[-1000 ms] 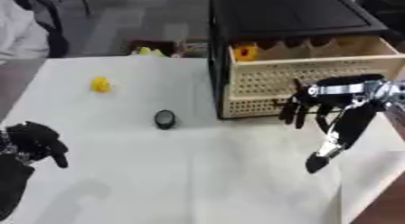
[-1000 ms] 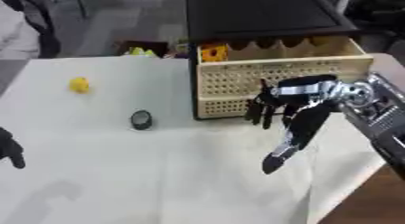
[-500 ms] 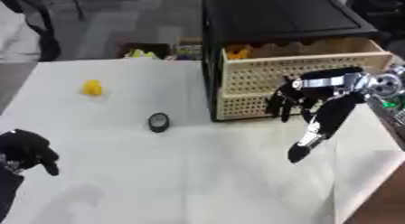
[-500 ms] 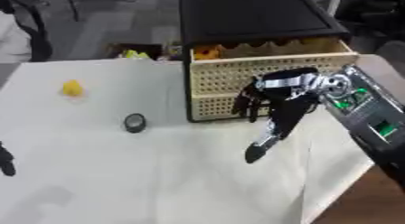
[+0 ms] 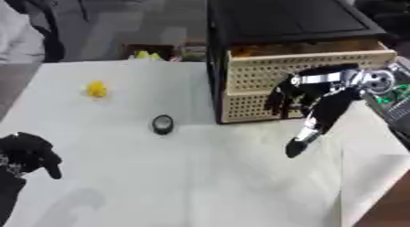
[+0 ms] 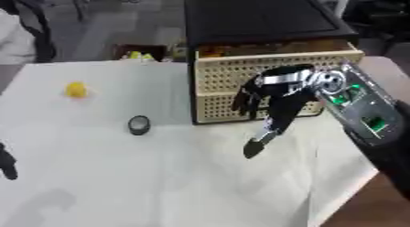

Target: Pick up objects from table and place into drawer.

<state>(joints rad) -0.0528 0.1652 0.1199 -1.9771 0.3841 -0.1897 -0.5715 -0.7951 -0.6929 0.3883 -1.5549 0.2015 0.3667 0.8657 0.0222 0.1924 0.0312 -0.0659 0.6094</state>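
A black cabinet [image 5: 288, 15] stands at the back right of the white table [image 5: 200, 185]. Its beige perforated drawer [image 5: 256, 75] is pulled out a little, with something yellowish showing at its left end. My right hand [image 5: 316, 95] hangs open in front of the drawer face, fingers pointing down and the thumb [image 5: 298, 146] stretched toward the table, holding nothing. A small yellow object [image 5: 97, 89] lies at the far left. A black round object [image 5: 163, 124] lies left of the cabinet. My left hand [image 5: 28, 153] rests at the lower left, fingers relaxed, holding nothing.
A dark box with yellow-green items [image 5: 146, 54] sits beyond the table's far edge. The table's right edge [image 5: 383, 185] runs diagonally close under my right arm, with brown floor beyond it.
The view has shifted a little. My right hand has slid slightly leftward across the drawer face. The left hand and both loose objects have stayed where they were.
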